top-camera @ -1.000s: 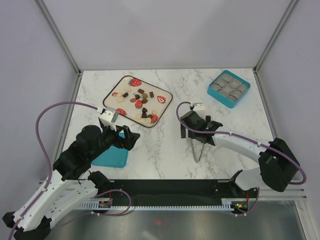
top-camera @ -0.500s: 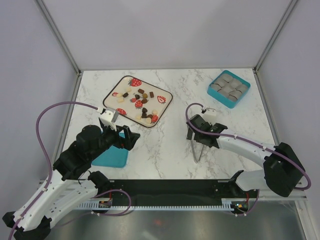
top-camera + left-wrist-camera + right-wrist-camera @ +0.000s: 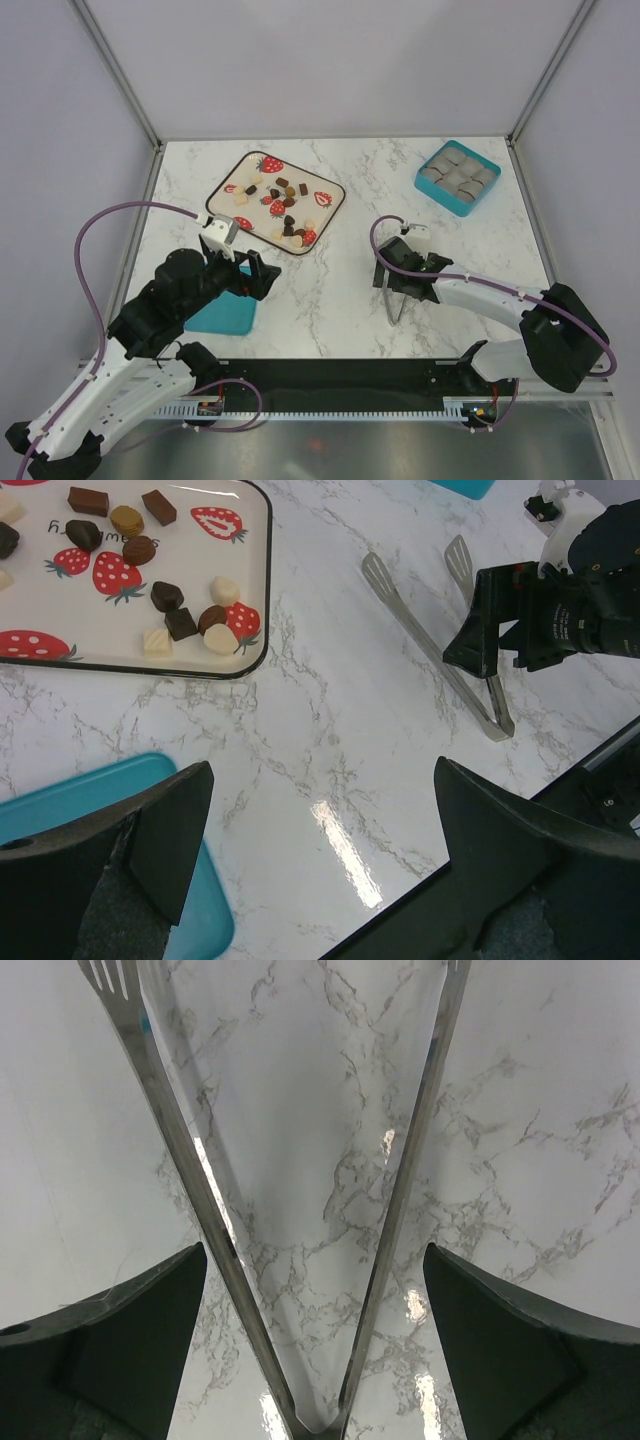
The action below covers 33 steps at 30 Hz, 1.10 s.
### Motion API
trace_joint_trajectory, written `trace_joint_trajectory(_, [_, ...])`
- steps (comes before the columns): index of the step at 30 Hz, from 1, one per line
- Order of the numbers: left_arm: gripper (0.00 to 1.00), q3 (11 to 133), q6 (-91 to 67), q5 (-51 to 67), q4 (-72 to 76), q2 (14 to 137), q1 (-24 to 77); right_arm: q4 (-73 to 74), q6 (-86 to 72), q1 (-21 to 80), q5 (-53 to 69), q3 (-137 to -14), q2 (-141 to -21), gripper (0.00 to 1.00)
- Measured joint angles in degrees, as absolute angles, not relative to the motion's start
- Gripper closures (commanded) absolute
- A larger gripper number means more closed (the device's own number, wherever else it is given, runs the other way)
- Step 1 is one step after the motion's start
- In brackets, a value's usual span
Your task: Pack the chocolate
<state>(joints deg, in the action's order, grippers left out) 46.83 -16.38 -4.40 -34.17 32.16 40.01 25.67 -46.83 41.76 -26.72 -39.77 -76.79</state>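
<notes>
The chocolate (image 3: 283, 196) is many small dark, light brown and cream pieces scattered on a strawberry-print tray (image 3: 335, 190). The pieces also show in the left wrist view (image 3: 180, 620). Metal tongs (image 3: 393, 305) lie on the marble right of centre, hinge toward the near edge. My right gripper (image 3: 400, 284) is open just above them. In the right wrist view its fingers (image 3: 150, 1330) stand outside both tong arms (image 3: 393, 1220), not touching. My left gripper (image 3: 262, 280) is open and empty, above bare marble (image 3: 322, 780) near the tray's front corner.
A teal box (image 3: 457, 176) with several grey-lined compartments stands at the back right. A flat teal lid (image 3: 222, 312) lies under my left arm and also shows in the left wrist view (image 3: 90, 790). The near table edge runs close to the tongs' hinge.
My right gripper has shifted slightly right and toward the near edge along the tongs. The left arm, tongs and chocolates have not moved.
</notes>
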Motion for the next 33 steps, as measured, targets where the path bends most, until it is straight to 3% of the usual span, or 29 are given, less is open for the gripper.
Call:
trace_joint_trajectory(15, [0.00, 46.8, -16.4, -4.4, -34.2, 32.6, 40.0, 21.2, -44.6, 41.7, -26.4, -38.9, -81.4, 0.03])
trace_joint_trajectory(33, [0.00, 46.8, -16.4, -4.4, -34.2, 32.6, 40.0, 16.3, -41.5, 41.7, -26.2, -37.6, -82.8, 0.23])
